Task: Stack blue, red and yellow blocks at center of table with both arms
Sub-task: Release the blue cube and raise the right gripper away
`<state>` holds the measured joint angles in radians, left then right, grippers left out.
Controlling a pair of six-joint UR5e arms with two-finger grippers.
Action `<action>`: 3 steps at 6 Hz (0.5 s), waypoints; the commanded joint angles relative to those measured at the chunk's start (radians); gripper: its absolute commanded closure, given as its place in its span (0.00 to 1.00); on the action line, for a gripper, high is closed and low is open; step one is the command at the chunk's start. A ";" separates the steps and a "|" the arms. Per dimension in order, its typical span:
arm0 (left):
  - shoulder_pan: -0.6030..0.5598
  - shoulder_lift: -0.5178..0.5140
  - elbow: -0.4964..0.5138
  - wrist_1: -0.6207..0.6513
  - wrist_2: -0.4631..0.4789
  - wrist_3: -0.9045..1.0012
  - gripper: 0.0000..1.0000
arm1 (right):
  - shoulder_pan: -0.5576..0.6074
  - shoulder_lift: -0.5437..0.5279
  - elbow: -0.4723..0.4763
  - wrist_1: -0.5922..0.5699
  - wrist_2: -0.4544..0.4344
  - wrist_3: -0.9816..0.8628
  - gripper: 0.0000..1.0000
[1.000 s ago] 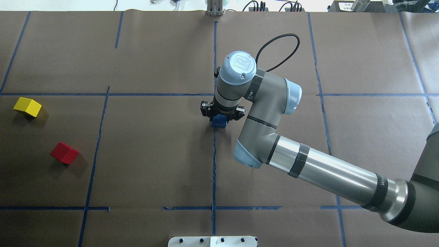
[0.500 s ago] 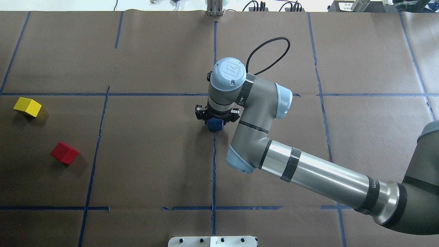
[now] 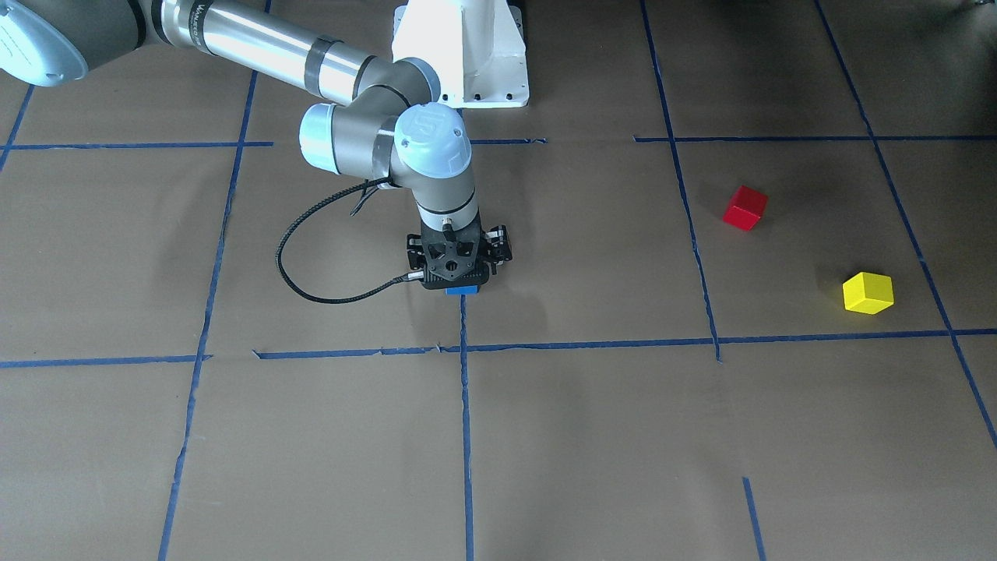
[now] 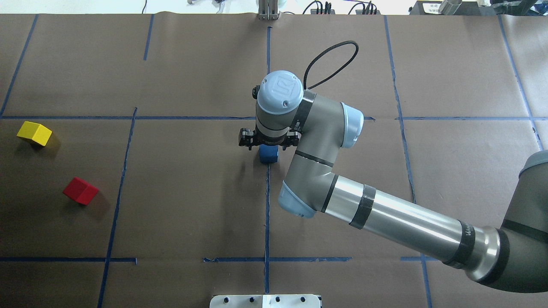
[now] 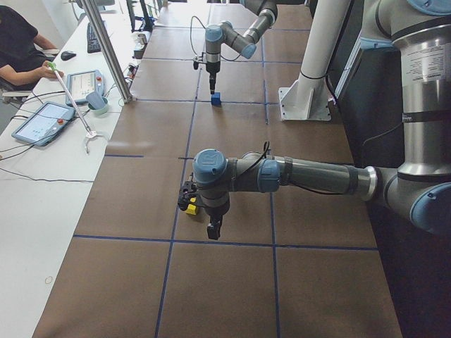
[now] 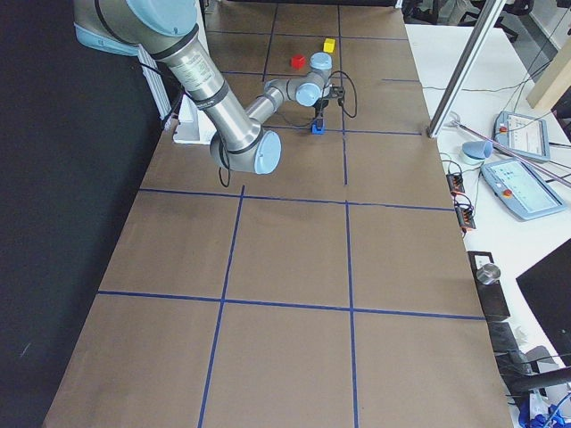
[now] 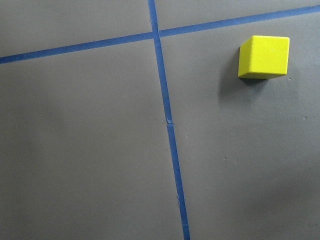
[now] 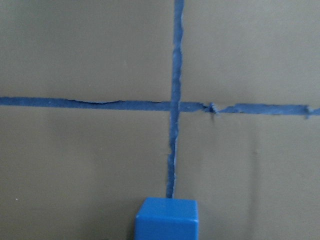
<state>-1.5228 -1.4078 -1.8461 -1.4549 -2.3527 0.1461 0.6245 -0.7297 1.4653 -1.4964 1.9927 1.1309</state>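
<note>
Your right gripper sits low over the blue block, which rests on the table's centre tape line — released, with the gripper open. A skewed lift could drag it off-centre.

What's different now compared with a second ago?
The right gripper opened and rose a little off the blue block on the centre tape line, where the block now appears to rest on the table. The grip has been released. The red block and yellow block stayed put.
</note>
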 commanded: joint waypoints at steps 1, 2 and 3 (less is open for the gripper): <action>0.121 -0.003 -0.001 -0.104 -0.093 -0.016 0.00 | 0.187 -0.164 0.233 -0.080 0.213 -0.042 0.00; 0.227 -0.013 -0.001 -0.234 -0.100 -0.157 0.00 | 0.260 -0.304 0.342 -0.076 0.281 -0.046 0.00; 0.372 -0.022 0.004 -0.433 -0.090 -0.283 0.00 | 0.299 -0.423 0.431 -0.076 0.285 -0.134 0.00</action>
<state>-1.2766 -1.4213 -1.8453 -1.7220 -2.4429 -0.0214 0.8726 -1.0336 1.8030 -1.5715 2.2500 1.0579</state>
